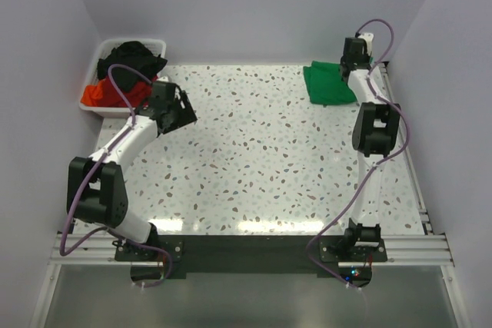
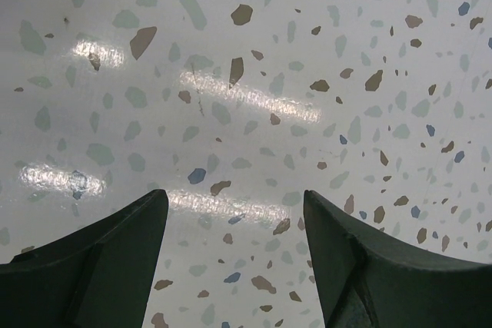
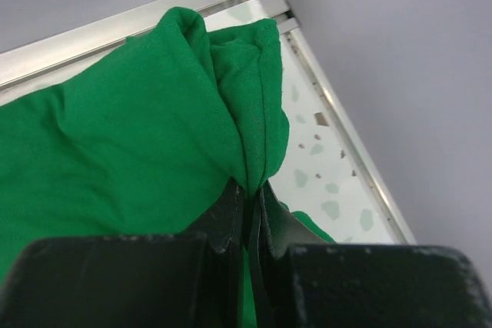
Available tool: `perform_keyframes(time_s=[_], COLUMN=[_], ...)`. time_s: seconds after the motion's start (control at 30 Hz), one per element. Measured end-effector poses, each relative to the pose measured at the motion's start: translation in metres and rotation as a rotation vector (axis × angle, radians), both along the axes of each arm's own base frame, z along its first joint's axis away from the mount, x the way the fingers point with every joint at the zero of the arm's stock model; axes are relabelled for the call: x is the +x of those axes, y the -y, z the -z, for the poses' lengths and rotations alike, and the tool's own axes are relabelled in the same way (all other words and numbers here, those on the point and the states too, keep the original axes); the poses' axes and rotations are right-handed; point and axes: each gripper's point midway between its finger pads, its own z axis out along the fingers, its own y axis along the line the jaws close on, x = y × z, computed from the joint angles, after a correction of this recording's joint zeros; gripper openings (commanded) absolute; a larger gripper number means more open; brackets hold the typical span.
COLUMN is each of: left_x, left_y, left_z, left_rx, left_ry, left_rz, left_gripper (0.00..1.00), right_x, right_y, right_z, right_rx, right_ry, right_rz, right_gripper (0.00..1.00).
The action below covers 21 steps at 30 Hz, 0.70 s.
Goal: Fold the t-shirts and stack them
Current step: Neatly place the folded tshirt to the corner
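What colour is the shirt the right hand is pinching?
Bright green t-shirt; clearest in the right wrist view.

White links (image 1: 127, 140), black joints (image 1: 377, 128), purple cables (image 1: 64, 228), dark left tool (image 2: 233, 199)

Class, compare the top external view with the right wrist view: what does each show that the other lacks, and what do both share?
Only the top external: the left pincer, open above the speckled table, and a white bin holding a black t-shirt and a red t-shirt. Only the right wrist: the right pincer shut on a fold of the green t-shirt. Both: the green t-shirt and a patch of that table.
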Motion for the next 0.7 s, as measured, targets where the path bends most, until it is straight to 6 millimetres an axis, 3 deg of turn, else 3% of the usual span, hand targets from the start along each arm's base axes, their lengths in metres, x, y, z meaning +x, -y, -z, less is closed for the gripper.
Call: perform_keyframes(time_s=[0.3,0.67,0.7], left_x=[0.004,0.006,0.005], left_y=[0.001,0.003,0.003], left_z=[-0.003,0.010,0.011], left_rx=[0.000,-0.001,0.000], left_ry=[0.004,-0.034,-0.038], left_rz=[0.000,0.008,0.008], left_gripper=[0.76,0.76,0.76], right_x=[-0.006,-0.011,-0.012], right_y=[0.036,0.058,0.059], right_z=[-0.009,-0.016,-0.015], right_rx=[-0.155,-0.318,-0.325], right_ry=[0.000,-0.001,-0.006], right_rz=[0.115,0.215,0.220], right_gripper=[0.00,0.00,0.05])
